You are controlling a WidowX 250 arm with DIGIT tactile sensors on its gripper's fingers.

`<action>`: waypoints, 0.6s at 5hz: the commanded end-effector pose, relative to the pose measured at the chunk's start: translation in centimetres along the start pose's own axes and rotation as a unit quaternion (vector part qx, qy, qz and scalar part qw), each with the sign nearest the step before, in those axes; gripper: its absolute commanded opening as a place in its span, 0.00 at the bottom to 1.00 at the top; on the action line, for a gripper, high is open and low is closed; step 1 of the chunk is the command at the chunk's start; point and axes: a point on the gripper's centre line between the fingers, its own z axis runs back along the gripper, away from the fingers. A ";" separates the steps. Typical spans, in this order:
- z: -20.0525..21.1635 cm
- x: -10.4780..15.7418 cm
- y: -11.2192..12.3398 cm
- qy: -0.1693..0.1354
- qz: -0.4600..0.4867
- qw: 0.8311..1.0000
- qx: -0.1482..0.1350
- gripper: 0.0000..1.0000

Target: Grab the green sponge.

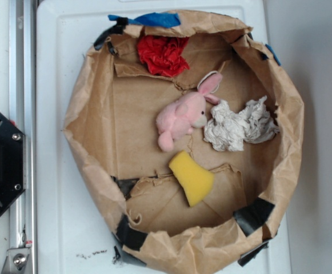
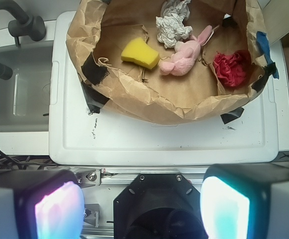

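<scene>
White table top (image 1: 63,68), carrying the whole arrangement; to one side in the wrist view, a grey sink (image 2: 20,94) with a dark curved faucet (image 2: 7,30) is sitting. Brown paper enclosure (image 1: 83,114), a crumpled ring patched with black and blue tape, is standing on the table and walling in four soft items. Gripper (image 2: 142,209), seen only from the wrist camera, is hanging well apart from the enclosure, over the table's near edge; its two glowing finger pads (image 2: 58,211) are standing wide apart with nothing between them. White paper wad (image 1: 240,125) is lying near the enclosure wall, just beside the pink plush bunny (image 1: 183,114), which is lying on its side at the centre. Red crumpled wad (image 1: 164,54) is resting against the wall under the blue tape. Green sponge (image 1: 192,177), yellow in colour and wedge-shaped, is lying flat on the paper floor, just beside the bunny's feet, untouched.
</scene>
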 end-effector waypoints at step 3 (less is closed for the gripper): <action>-0.5 4.2 -2.1 -0.016 -0.080 0.997 -0.011 1.00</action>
